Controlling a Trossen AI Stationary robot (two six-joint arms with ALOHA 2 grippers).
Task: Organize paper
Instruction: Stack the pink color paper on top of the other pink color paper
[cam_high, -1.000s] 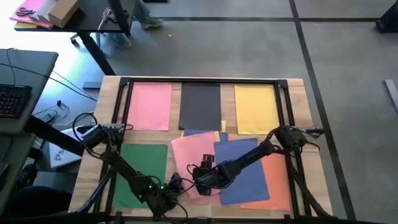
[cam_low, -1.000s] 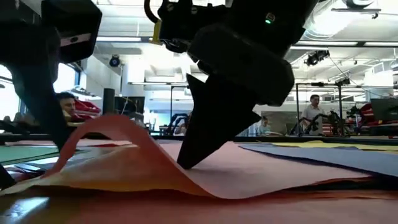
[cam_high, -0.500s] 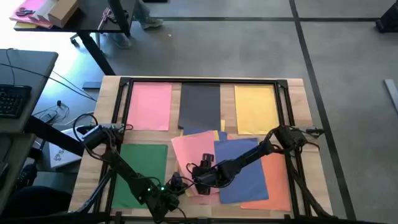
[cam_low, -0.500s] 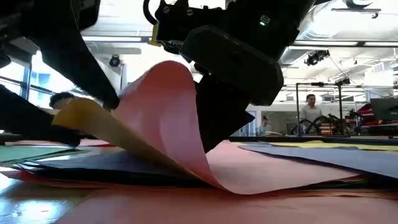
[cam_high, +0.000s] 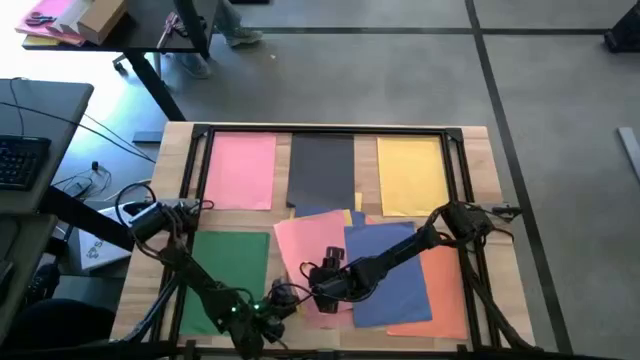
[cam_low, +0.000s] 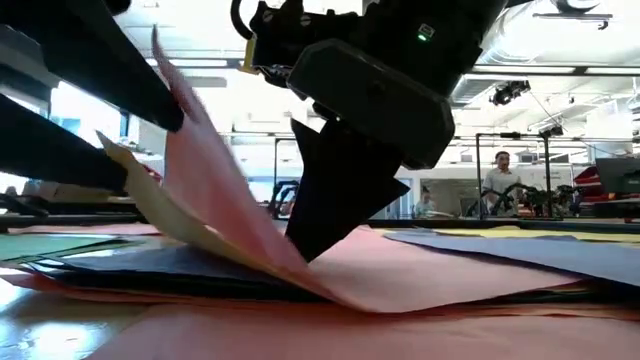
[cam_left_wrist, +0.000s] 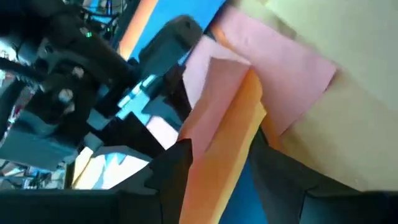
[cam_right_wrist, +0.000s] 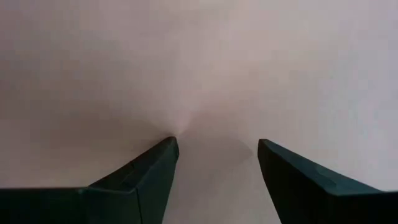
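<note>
Setting: wooden table (cam_high: 480, 150) with a dark frame, a lab room beyond it with a person (cam_low: 497, 180) standing far off.
Left claw: left gripper (cam_high: 268, 312) sits at the table's 6 o'clock edge, open around the lifted corner of a pink sheet (cam_high: 305, 250) and the orange-yellow sheet (cam_left_wrist: 217, 162) under it; the low view shows that corner peeled up steeply.
Right claw: right gripper (cam_high: 318, 280) is just toward 3 o'clock of the left one, fingers (cam_right_wrist: 143, 177) parted and released, tips pressed down on the pink sheet to pin it.
Loose pile: pink sheet, blue sheet (cam_high: 385, 270) and orange sheet (cam_high: 445, 290) overlap between the table's centre and 5 o'clock.
Sorted sheets: pink (cam_high: 240, 170) at 11 o'clock, dark grey (cam_high: 322, 170) at 12, yellow (cam_high: 412, 175) at 1, green (cam_high: 230, 270) at 8.
Handling: paper looks light, limp and slippery, likely to bend, crease or slide; two sheets seem to have come up together.
Where to hold: best at a free corner or edge, one sheet only, with the rest pinned flat.
</note>
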